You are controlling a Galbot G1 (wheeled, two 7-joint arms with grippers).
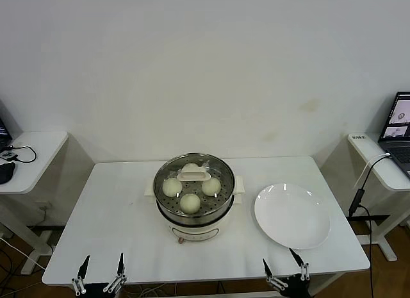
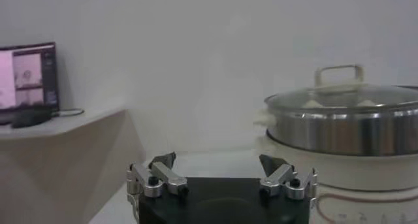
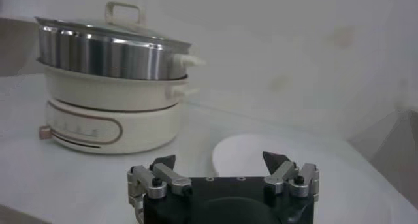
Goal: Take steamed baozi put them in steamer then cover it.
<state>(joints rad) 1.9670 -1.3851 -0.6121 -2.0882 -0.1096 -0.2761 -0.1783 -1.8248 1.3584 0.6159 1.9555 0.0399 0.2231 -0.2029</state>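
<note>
Buns (image 1: 189,202), four in all, already sit in the steamer (image 1: 194,216) under its glass lid (image 1: 193,175). Nearest, my left gripper (image 1: 100,272) and right gripper (image 1: 284,271) hang at the table's (image 1: 115,215) near edge, jaws wide and empty. Farther in, the steamer stands midway between them; the bare plate (image 1: 293,216) lies right of it. I judge no move remains.

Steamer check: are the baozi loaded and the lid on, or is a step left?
Looks finished. Four baozi sit inside the steamer, and the cover rests on its rim, handle up. The white plate beside it is bare. Nothing is in hand: the left gripper and right gripper are open at the table's near edge. No step appears left.
</note>
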